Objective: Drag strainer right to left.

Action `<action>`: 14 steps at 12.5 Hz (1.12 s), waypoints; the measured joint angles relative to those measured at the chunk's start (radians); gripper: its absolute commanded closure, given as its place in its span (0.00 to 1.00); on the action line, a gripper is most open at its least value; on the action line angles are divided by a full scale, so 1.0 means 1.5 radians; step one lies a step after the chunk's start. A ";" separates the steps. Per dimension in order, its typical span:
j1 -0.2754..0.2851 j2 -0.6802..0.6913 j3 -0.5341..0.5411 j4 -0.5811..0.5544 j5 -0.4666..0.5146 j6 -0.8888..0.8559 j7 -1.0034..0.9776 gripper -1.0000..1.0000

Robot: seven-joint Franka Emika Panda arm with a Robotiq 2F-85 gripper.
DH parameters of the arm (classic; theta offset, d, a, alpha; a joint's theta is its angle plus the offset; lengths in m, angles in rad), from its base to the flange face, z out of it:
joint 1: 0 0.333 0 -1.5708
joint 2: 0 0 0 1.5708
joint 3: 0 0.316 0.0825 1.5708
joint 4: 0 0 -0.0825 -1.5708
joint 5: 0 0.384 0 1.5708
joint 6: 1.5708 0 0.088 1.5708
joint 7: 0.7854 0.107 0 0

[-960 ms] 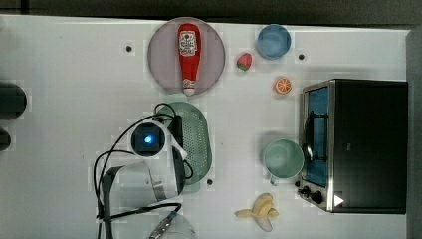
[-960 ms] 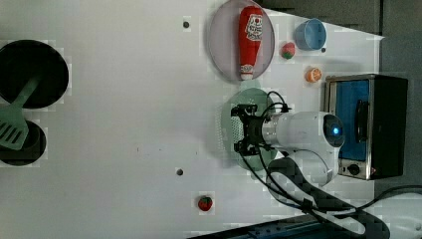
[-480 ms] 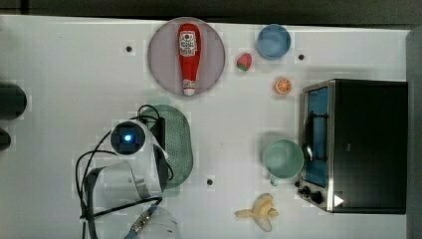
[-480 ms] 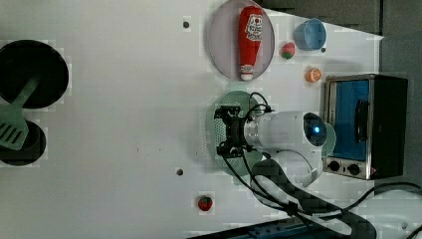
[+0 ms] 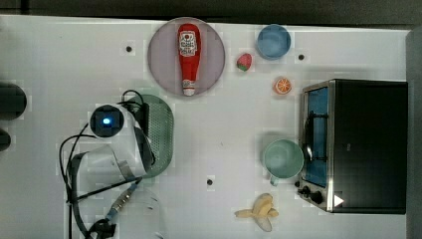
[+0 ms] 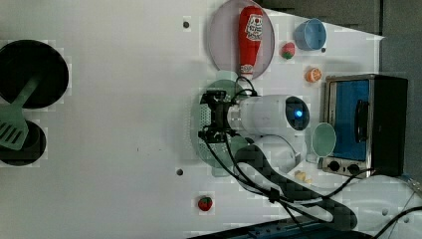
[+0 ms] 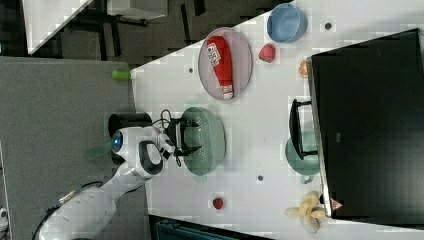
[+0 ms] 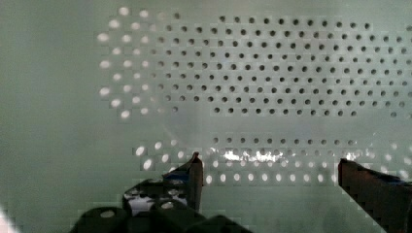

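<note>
Top view: ketchup plate (image 5: 161, 47) just beside strainer (image 5: 161, 129).

Robot lab staged as a toy kitchen: white table (image 5: 59, 59) with bolt holes, toaster oven (image 5: 356, 144), ketchup bottle (image 5: 188, 57), plastic banana (image 5: 259, 211), black pans.

A white tabletop (image 5: 59, 59) spreads across the scene under even, bright light, dotted with small dark holes. In the right view, grey floor (image 7: 60, 100) lies on the right view's left, with dark furniture legs (image 7: 185, 15) and another white surface (image 7: 50, 15) beyond. A dark strip (image 5: 209, 7) runs along the tabletop's far edge in the top view.
</note>
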 measured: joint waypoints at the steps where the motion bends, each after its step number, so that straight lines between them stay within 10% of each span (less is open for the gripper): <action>1: 0.007 0.008 0.003 0.014 -0.001 0.003 0.010 0.00; 14: 0.125 0.078 0.016 0.142 0.011 -0.020 0.111 0.00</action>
